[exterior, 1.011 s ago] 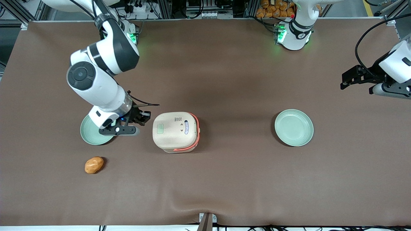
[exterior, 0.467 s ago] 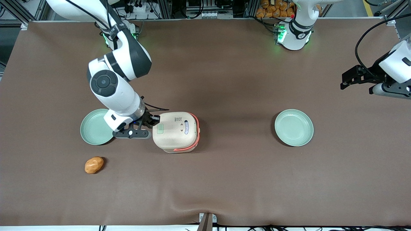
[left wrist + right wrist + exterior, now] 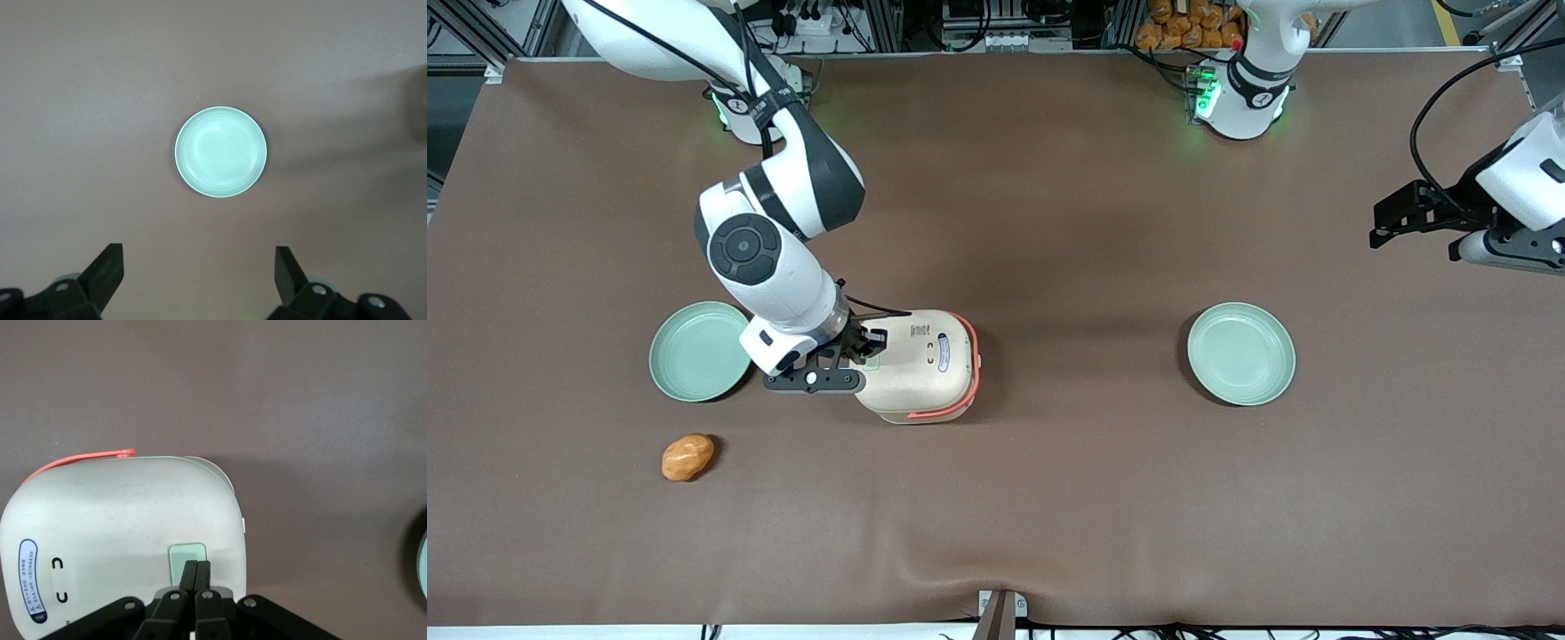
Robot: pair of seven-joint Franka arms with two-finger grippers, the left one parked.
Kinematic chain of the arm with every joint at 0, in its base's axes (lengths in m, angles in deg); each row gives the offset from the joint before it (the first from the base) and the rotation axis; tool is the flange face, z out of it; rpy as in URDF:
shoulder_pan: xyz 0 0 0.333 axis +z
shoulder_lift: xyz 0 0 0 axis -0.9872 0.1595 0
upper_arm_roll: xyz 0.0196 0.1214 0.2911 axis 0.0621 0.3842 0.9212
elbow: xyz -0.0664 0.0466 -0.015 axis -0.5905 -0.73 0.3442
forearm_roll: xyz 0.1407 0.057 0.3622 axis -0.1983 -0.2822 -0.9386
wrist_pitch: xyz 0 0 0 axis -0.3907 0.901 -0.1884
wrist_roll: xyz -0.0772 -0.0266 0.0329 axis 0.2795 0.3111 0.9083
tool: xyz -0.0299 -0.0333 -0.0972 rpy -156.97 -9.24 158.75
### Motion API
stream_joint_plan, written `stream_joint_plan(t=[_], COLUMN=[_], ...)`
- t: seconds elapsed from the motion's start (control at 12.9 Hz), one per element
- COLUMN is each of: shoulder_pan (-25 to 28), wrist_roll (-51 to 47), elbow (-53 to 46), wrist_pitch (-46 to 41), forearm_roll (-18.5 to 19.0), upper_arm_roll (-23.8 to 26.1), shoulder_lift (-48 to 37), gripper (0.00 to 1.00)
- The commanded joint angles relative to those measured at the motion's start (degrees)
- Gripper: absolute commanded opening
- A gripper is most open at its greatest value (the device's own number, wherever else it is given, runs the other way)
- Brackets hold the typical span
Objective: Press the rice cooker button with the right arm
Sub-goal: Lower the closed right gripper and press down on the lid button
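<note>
The cream-white rice cooker (image 3: pixel 920 364) with a coral-orange handle (image 3: pixel 971 366) stands near the table's middle, lid closed. It also shows in the right wrist view (image 3: pixel 120 533). The pale green button (image 3: pixel 187 555) lies on the lid at the edge toward the working arm's end. The right arm (image 3: pixel 769 258) reaches over that edge. My gripper (image 3: pixel 196 565) is shut and empty, its joined fingertips over the button; I cannot tell whether they touch it. In the front view the gripper (image 3: pixel 869 348) hides most of the button.
A pale green plate (image 3: pixel 696 350) lies beside the cooker toward the working arm's end. An orange-brown lump (image 3: pixel 687 457) lies nearer the front camera than that plate. Another pale green plate (image 3: pixel 1240 353) lies toward the parked arm's end and shows in the left wrist view (image 3: pixel 221 161).
The right arm has swung from above the nearby plate toward the cooker. The gripper now sits over the lid's button, which it covers in the front view.
</note>
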Motion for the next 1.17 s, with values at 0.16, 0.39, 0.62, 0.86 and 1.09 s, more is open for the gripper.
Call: stream_joint_plan(t=[0.16,0.39,0.62,0.86,1.09], shoulder_pan=[0.8,1.15,1.06,0.97,0.97], wrist_roll=[-1.52,-1.61,-1.61,-1.7,-1.7], elbow=[-1.62,-1.53,-1.0,-0.83,0.84], wrist_pitch=[-0.34,0.01,1.94,2.21,3.26], forearm_roll=[1.83,2.01,2.62,2.62,4.81], upper_arm_roll=[0.16,0.16,0.16,0.16,0.16], shoulder_lift=[1.6,2.22,2.66,2.92,3.63], gripper=[0.0,0.0,0.0,0.0,0.0])
